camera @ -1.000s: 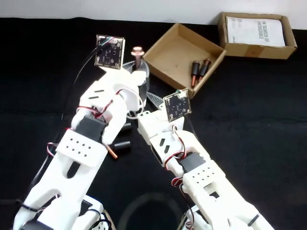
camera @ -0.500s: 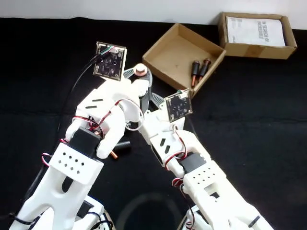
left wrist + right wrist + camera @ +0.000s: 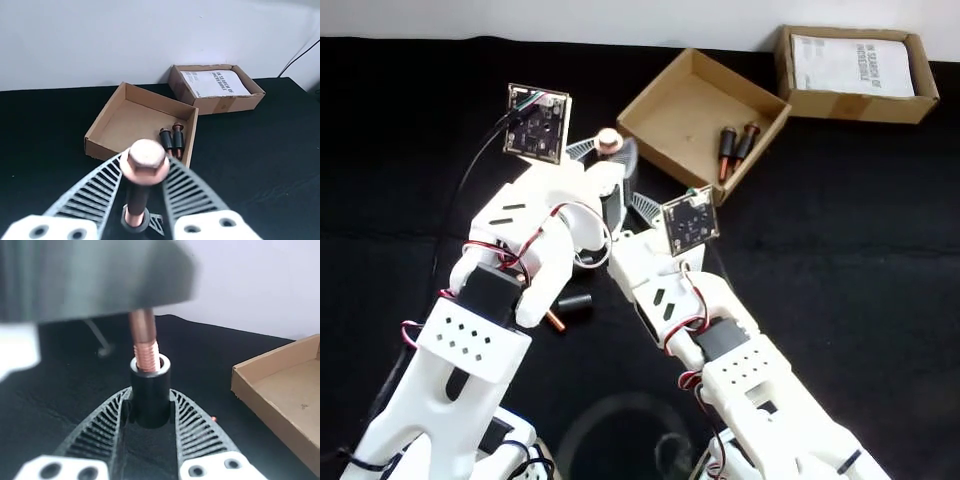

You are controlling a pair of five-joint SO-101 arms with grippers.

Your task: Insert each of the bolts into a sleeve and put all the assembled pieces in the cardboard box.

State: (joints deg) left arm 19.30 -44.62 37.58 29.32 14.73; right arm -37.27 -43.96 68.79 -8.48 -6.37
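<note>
Starts letting go of a bolt [image 3: 144,159] head-up in the left gripper [image 3: 145,167], threaded tip just inside a sleeve [image 3: 150,380]. Clamps that sleeve upright in the right gripper [image 3: 150,393], near the box [image 3: 665,120]. Shows two assembled pieces [image 3: 737,145] against a box wall, plus a loose sleeve [image 3: 575,303] and loose bolt [image 3: 554,320] touching on the table [image 3: 840,250].

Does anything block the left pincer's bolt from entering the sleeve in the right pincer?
Nothing visible does. The tip of the bolt sits at the open mouth of the sleeve, lined up with it.
</note>
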